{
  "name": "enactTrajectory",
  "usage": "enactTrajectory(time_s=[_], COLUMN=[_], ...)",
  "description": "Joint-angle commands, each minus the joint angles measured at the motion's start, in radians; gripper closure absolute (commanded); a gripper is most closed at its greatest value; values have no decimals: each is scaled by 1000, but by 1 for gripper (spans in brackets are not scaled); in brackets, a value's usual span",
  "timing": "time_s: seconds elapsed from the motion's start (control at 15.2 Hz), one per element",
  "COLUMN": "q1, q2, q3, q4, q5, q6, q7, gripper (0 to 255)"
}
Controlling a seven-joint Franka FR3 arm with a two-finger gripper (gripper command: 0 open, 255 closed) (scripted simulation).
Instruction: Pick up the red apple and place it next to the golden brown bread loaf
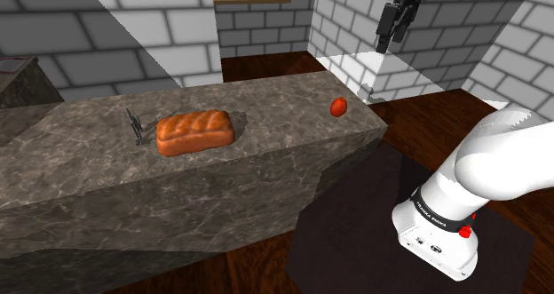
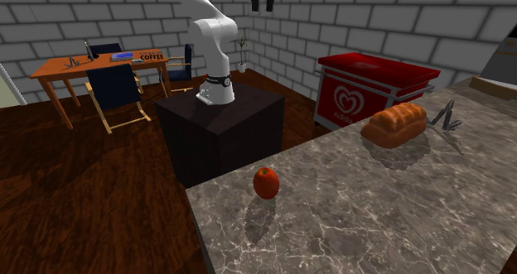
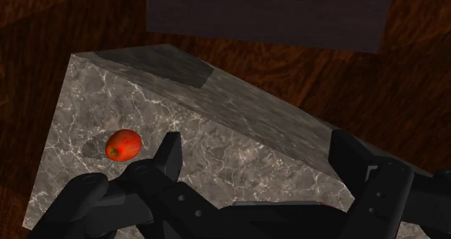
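Nearest in the shoulder view, at lower right, the arm (image 1: 484, 172) rises from its stand (image 1: 355, 221), and the counter (image 1: 106, 194) runs across the lower left. On it, left of centre, lies the loaf (image 1: 195, 131), with a small metal tool (image 1: 135, 126) near its left end. Farther back, right of centre, the apple (image 1: 338, 107) sits alone near the counter's corner, well apart from the loaf. Nearer than the apple, at upper right, the gripper (image 1: 391, 26) hangs high above that corner, spread wide and holding nothing. In the wrist view the apple (image 3: 123, 144) lies outside the fingers (image 3: 170, 154), off to one side rather than between them. The risks, as I judge them, start with alignment: a straight descent from here would miss the apple or clip its side. A round fruit so near the edge could then roll off onto the floor (image 1: 257, 274). A shallow or off-centre pinch could squirt it out as the fingers close. The carry runs along much of the counter, so a loose grip may drop it on the way. At the loaf, the tool crowds one end, and setting down there could knock it; the other end looks freer. Released on its curve, the apple may roll away.
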Motion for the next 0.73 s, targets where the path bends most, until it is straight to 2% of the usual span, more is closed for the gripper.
enactTrajectory(time_s=[0.0,0.66], q1=[0,-29], q2=[0,195], q3=[0,-151], q4=[0,-102], q5=[0,-88], q6=[0,316], q7=[0,-160], gripper=[0,0])
